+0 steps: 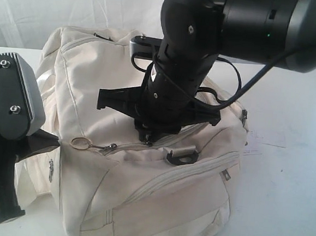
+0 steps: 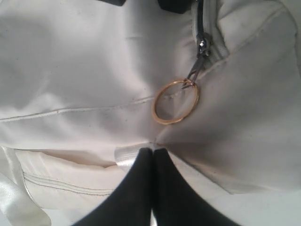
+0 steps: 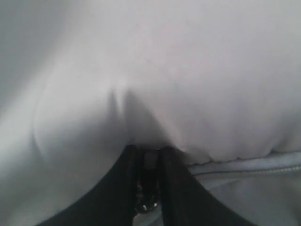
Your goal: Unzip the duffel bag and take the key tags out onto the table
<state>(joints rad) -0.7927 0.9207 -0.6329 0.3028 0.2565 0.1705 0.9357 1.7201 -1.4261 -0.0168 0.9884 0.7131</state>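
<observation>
The cream duffel bag (image 1: 94,91) sits on the white tabletop (image 1: 282,204), and only the right arm is down on it. The right hand (image 1: 150,138) has its tip pressed into the top of the bag, right on the zipper line (image 3: 244,165). Up close its two black fingers (image 3: 124,188) are drawn nearly together, with some small piece sitting in the slim gap between them. The view is too blurred for me to say what the piece is or whether it is truly gripped. A black strap ring (image 1: 182,156) lies on the fabric just beside that hand, on the side away from the other arm. The left hand (image 2: 151,151) is at the end of the bag with its fingers pressed flat together and nothing showing between them. Their tips hover above the cloth next to a little fold of webbing (image 2: 123,158). Just beyond those tips lies a gold ring (image 2: 154,107), flat on the fabric and hooked to a zipper pull (image 2: 201,54) a bit farther out, towards the right hand.
</observation>
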